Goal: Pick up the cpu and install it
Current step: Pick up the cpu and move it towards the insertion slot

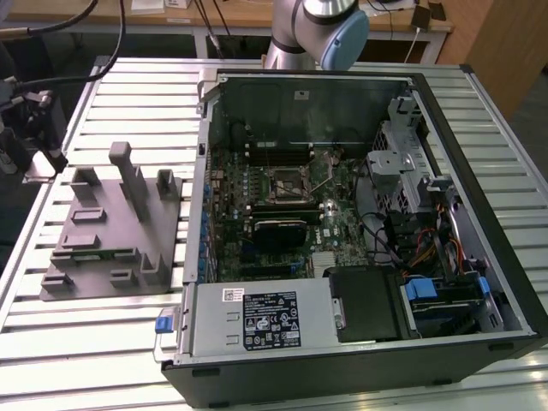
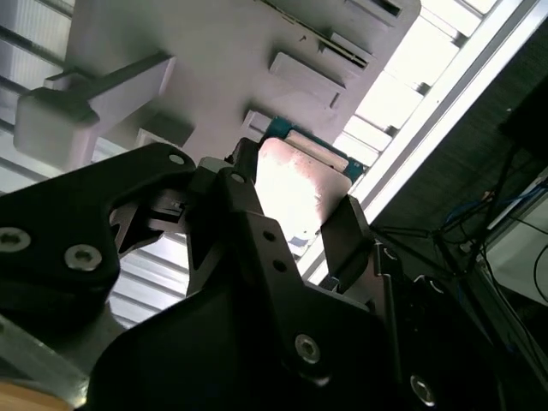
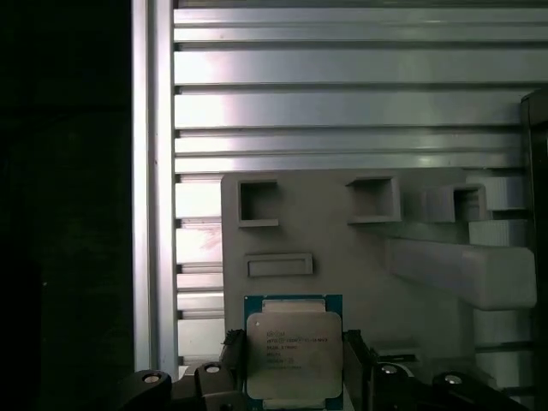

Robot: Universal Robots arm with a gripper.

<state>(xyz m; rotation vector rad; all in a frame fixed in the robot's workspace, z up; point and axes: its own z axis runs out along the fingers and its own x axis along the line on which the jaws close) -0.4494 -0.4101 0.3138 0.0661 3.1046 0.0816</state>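
The cpu (image 3: 293, 351) is a flat square chip with a pale silver top and a thin blue rim. It sits between my two dark fingers (image 3: 233, 353), which press on its opposite edges. My gripper (image 3: 294, 358) is shut on it. In the second wrist view the cpu (image 2: 295, 193) glares bright between the same fingers (image 2: 347, 231) of the gripper (image 2: 291, 212). Behind the chip in both wrist views lies the grey plastic fixture (image 3: 342, 231). I cannot tell whether the chip rests on it or hangs above it. The motherboard's square socket (image 1: 287, 181) sits in the open computer case.
The grey fixture (image 1: 94, 248) with upright posts lies on the slatted aluminium table (image 1: 128, 94) at the exterior view's left. The open black case (image 1: 479, 214) holds cables, a drive cage and a power supply (image 1: 257, 318). The arm's base (image 1: 317, 30) stands behind it.
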